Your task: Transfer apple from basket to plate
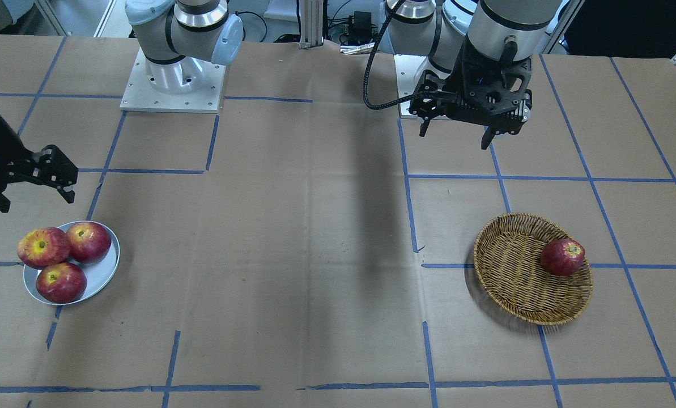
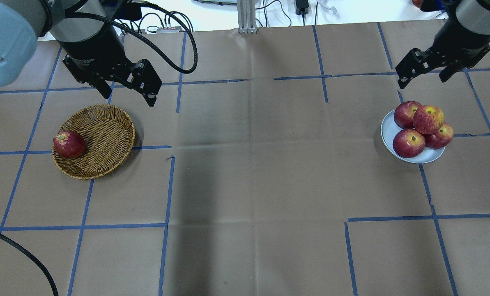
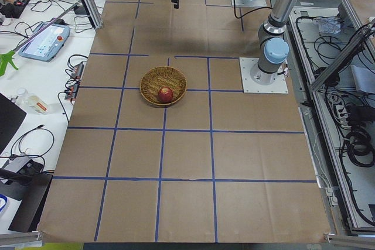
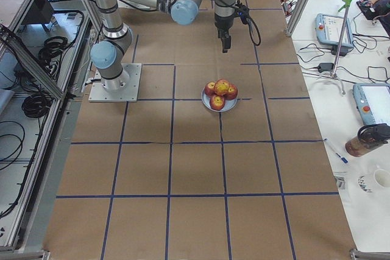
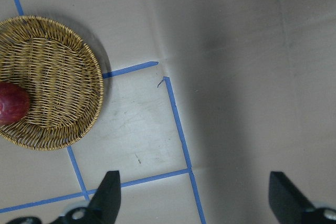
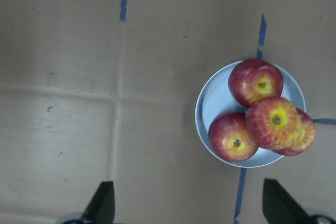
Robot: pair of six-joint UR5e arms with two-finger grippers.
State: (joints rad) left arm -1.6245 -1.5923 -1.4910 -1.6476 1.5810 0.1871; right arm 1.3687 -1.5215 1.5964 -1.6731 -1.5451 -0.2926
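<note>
Right wrist-mounted view: the apple (image 6: 273,123) sits piled on the plate (image 6: 211,103), covering most of one of three darker apples (image 6: 237,139). Right gripper (image 6: 187,183) and left gripper (image 5: 194,174) hang spread, empty; the basket (image 2: 105,131) on the tabletop (image 2: 249,164) holds another red apple (image 2: 69,144).

In the overhead view there were five apples in all. Four sat on the one plate (image 2: 387,130): a first dark apple (image 2: 406,114) at eleven o'clock, a second dark apple (image 2: 442,137) at three, a third dark apple (image 2: 408,143) at seven, and one lighter streaky apple (image 2: 428,119) on top. One deep-red apple (image 2: 69,144) lay in the single basket (image 2: 105,131), at nine o'clock. There were two grippers: the left gripper (image 2: 127,96) and the right gripper (image 2: 422,81).
</note>
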